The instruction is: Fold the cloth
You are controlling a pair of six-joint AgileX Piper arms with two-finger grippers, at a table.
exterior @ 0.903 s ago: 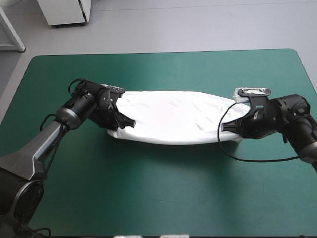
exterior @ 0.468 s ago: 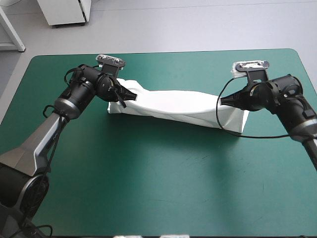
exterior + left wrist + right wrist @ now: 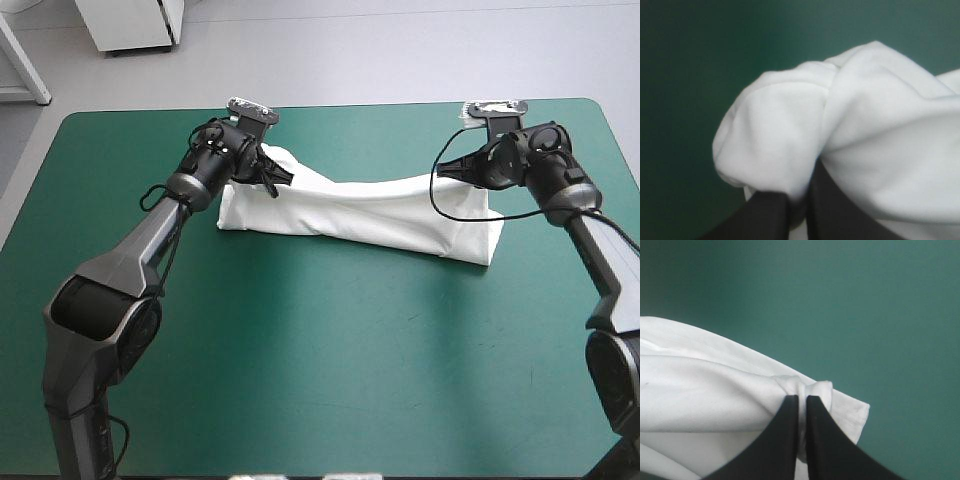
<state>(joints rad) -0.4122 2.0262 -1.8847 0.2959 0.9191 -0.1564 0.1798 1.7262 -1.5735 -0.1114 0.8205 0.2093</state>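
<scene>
Across the far half of the teal-green cover (image 3: 320, 350), the T-shirt (image 3: 370, 210) is lying as a long white folded band, running from about ten o'clock of the table's middle to about two o'clock. The left gripper (image 3: 288, 178) is pinching the band's far corner at the eleven o'clock end and holding it a little above the cover. Its black fingers (image 3: 770, 215) are all but closed, with a rounded bunch of white fabric bulging out over them in the left wrist view. The right gripper (image 3: 445, 169) is gripping the far corner at the one o'clock end. Its fingers (image 3: 785, 440) are standing nearly together in a pointed arch, with a thin gathered pleat of cloth caught between them. Between the two grippers the far edge of the fabric is sagging in a shallow curve, while the near edge is resting on the cover as a fairly straight line. The band's right end is standing as a squared flap just below the right gripper. From where I am standing, the left arm is reaching in from about eight o'clock and the right arm from about four o'clock.
</scene>
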